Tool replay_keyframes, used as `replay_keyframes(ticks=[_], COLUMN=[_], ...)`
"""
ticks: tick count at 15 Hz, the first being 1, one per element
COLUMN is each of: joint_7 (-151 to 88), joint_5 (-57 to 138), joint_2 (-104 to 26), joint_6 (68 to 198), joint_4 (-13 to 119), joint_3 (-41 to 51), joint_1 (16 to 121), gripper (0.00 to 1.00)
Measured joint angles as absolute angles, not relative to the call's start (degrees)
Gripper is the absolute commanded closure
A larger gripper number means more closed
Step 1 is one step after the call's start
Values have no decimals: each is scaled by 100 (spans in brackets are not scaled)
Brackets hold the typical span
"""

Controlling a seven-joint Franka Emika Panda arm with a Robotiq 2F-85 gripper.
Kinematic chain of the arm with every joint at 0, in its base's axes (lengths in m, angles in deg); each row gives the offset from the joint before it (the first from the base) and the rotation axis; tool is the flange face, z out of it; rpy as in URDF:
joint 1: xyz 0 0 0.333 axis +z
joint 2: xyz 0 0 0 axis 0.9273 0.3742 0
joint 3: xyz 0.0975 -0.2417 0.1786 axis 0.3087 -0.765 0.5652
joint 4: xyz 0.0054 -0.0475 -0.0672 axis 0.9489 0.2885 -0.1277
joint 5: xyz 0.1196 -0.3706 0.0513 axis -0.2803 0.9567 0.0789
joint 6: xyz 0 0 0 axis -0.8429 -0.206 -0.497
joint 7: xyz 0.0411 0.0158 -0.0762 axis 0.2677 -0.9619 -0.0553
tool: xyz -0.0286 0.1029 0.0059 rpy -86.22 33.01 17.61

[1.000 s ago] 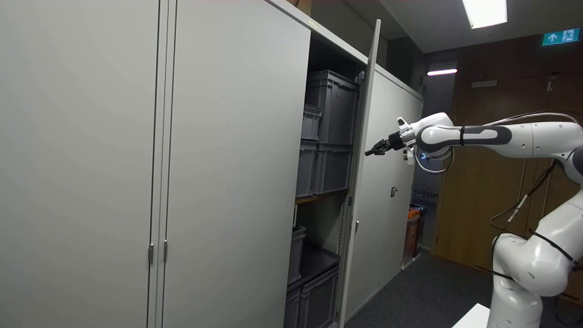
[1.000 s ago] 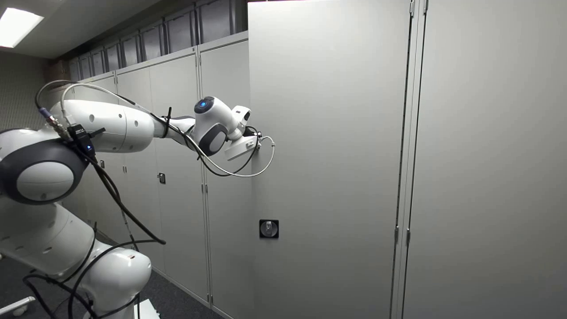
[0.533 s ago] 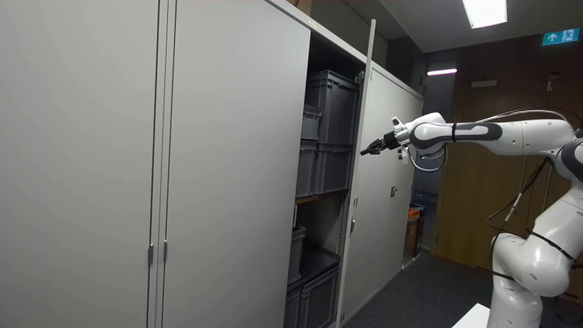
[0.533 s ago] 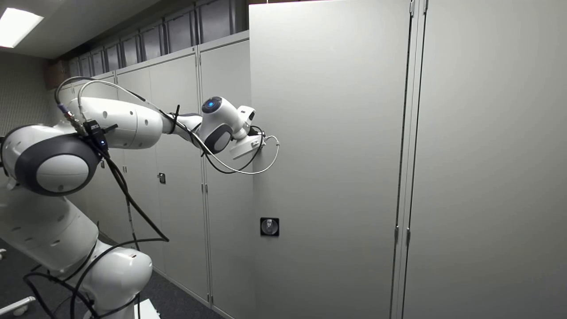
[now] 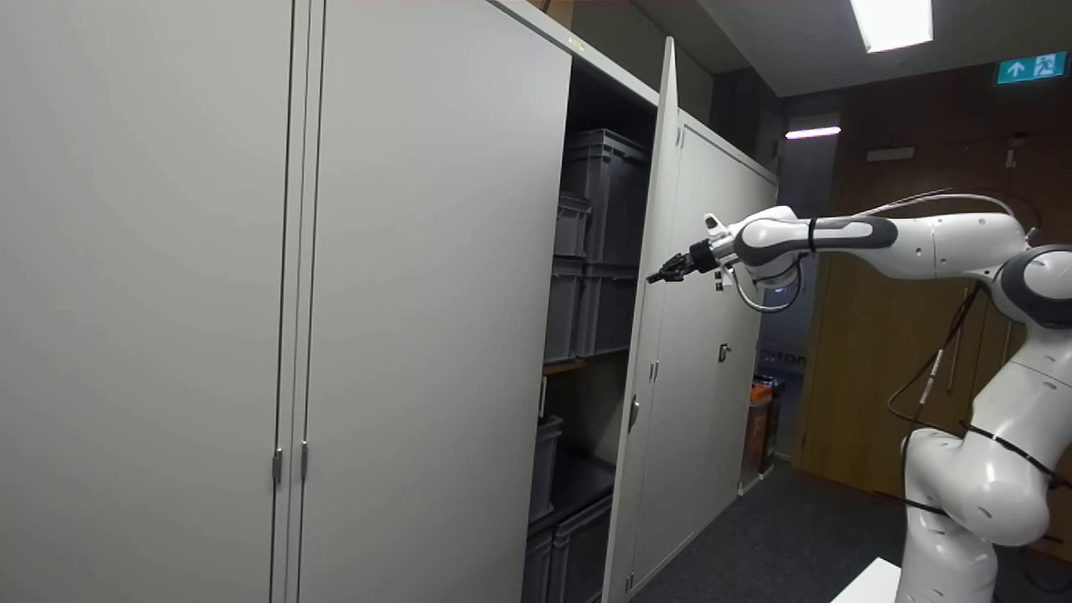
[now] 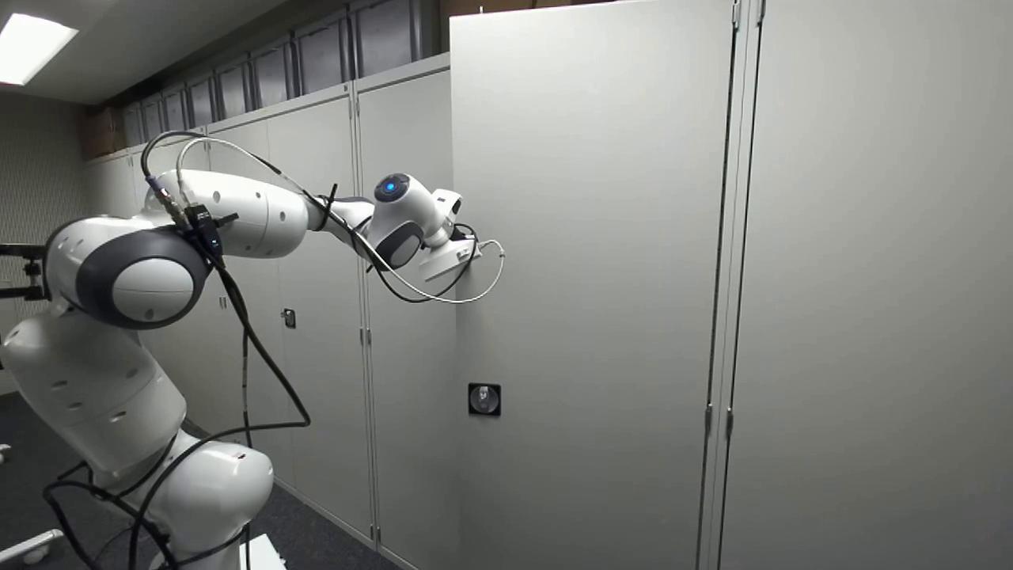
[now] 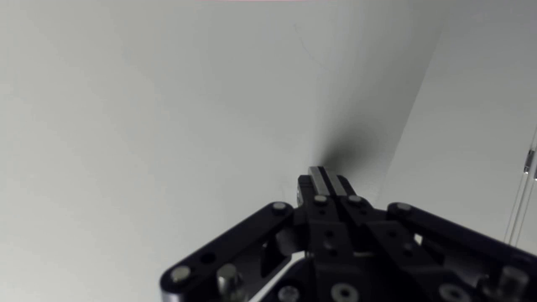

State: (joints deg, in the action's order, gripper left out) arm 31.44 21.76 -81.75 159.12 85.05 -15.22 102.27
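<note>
A tall light-grey cabinet door (image 5: pixel 660 184) stands part open; its outer face shows in an exterior view (image 6: pixel 593 237) and fills much of the wrist view (image 7: pixel 188 105). My gripper (image 5: pixel 653 278) is shut with nothing visible between its fingers. In the wrist view its tips (image 7: pixel 322 168) meet the door face, or nearly so, with a dark shadow beside them. The tips are hidden behind the arm in an exterior view. A door handle (image 5: pixel 634 412) sits below the gripper and also shows in an exterior view (image 6: pixel 484 399). Stacked grey bins (image 5: pixel 615 201) stand inside the cabinet.
A shut neighbouring cabinet door (image 5: pixel 435 293) stands beside the opening. More shut cabinets (image 6: pixel 316 237) line the wall behind the arm. Lower grey bins (image 5: pixel 586 544) sit under a shelf. An orange-lidded bin (image 5: pixel 758 410) stands farther back. Cables (image 6: pixel 467 299) hang from the arm.
The arm has reached forward, and the shut gripper has moved left in an exterior view. The door has swung the same way, toward closed, covering more of the bins.
</note>
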Motion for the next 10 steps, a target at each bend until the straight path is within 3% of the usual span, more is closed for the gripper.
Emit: replay_keyframes(ticks=[10], joint_7=[3305], joint_5=[1946], joint_2=[-7535], joint_6=[15912], joint_4=[7902], joint_3=[-1701], joint_1=[10555], gripper=[100])
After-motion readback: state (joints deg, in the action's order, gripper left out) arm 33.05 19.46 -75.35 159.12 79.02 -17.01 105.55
